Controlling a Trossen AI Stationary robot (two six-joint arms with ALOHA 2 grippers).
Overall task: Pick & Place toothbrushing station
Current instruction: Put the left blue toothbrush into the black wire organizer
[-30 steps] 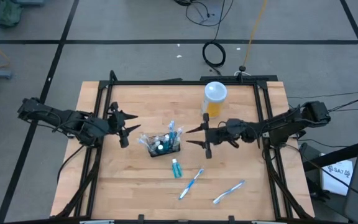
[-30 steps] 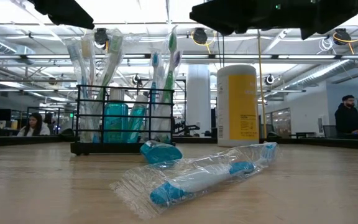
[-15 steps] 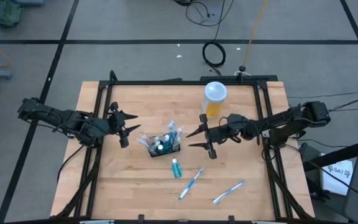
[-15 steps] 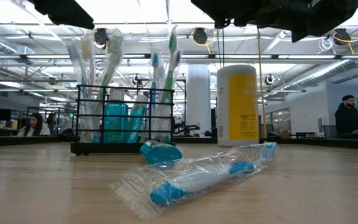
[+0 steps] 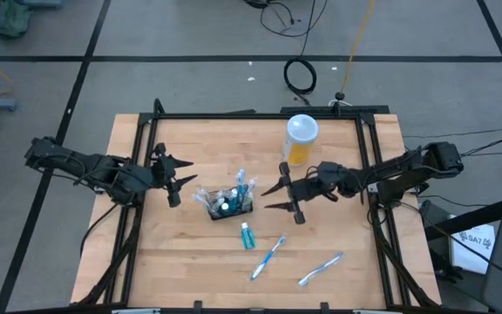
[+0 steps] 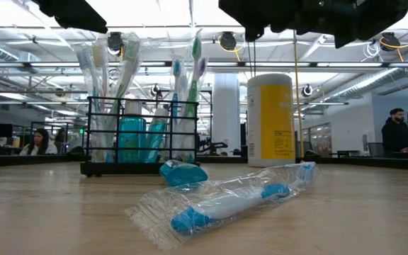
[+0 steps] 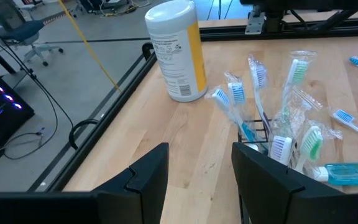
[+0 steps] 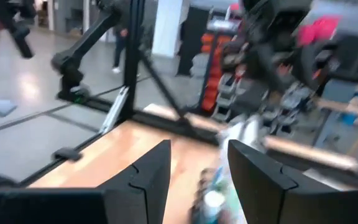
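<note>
The black wire basket stands on the table's middle, with several wrapped toothbrushes upright in it and teal tubes inside. One teal tube lies flat just in front of it. Two wrapped toothbrushes lie flat nearer the front edge. My left gripper hovers open, left of the basket and above the table. My right gripper hovers open, right of the basket. Neither has anything between its fingers.
A white-and-yellow canister stands upright behind the basket, toward the far right. A black frame runs around the table's edges. Bare wood lies at the near left. People sit and stand in the room beyond.
My right gripper has turned at its wrist, rolling a little while staying in the same place beside the basket. Its fingers stand as far apart as before. The basket, tubes and toothbrushes have kept still.
</note>
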